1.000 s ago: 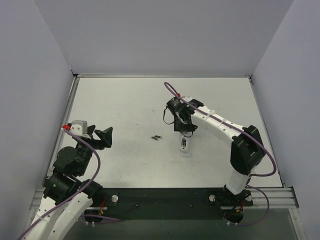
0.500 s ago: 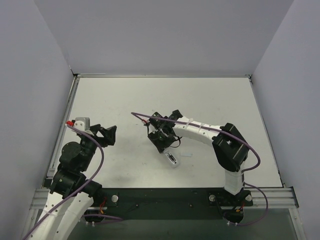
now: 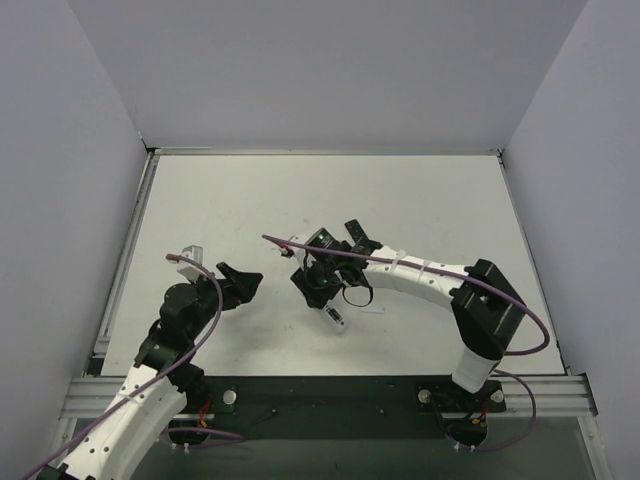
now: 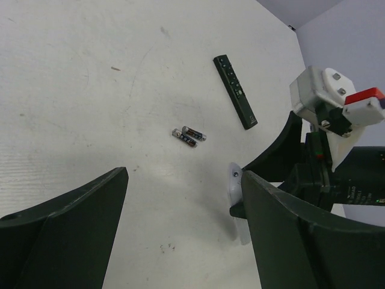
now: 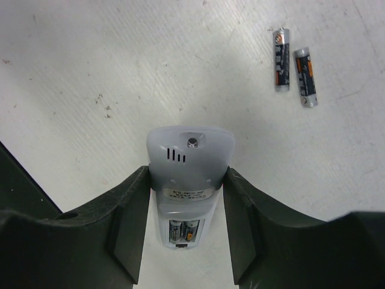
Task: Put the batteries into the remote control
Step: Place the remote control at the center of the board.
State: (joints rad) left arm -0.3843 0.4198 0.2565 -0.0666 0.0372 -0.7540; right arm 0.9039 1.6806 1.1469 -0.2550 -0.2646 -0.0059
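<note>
Here, above the bench (image 3: 250, 200), the left gripper (image 4: 183, 192) is held spread and empty, while the right gripper (image 5: 186, 180) is pinched on the sides of the white remote control (image 5: 187, 156), turned back-up with two cells (image 5: 181, 231) seen in its open compartment (image 5: 182, 227). Two loose batteries (image 5: 281, 51) lie near its end. The casing could be twisted out of the grip by a pressed-in cell, and the round batteries rolled away by a nudge.

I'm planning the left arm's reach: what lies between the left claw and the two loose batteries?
Nothing: the left wrist view shows bare table between the open left claw and the batteries.
</note>
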